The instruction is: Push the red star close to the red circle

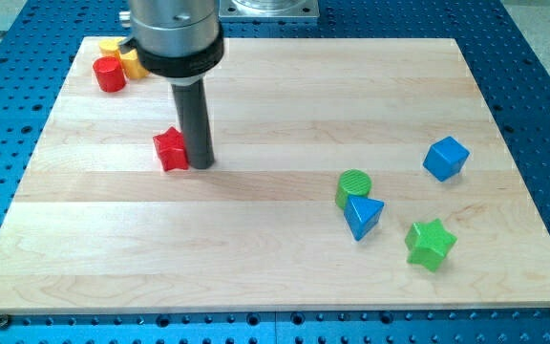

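Observation:
The red star [171, 149] lies on the wooden board left of centre. The red circle [109, 74] stands near the board's top left corner, well up and to the left of the star. My tip [200, 162] rests on the board right beside the star, touching or almost touching its right side. The rod rises from there to the arm's grey body at the view's top.
Two yellow blocks [130, 61] sit next to the red circle, partly hidden by the arm. A green circle [354, 184], a blue triangle [362, 216], a green star [430, 244] and a blue cube [445, 158] lie at the right. The board [275, 268] ends in blue perforated table.

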Robot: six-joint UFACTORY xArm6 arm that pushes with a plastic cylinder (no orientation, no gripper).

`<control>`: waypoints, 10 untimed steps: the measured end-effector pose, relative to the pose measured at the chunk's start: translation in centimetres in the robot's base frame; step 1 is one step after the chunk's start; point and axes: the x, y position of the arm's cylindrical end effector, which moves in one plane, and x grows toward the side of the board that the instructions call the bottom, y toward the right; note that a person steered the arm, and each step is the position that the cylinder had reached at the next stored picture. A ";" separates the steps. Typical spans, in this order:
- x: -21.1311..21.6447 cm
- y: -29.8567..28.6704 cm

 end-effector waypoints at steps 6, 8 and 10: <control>-1.3 -13.5; 4.5 -11.9; -0.6 -8.4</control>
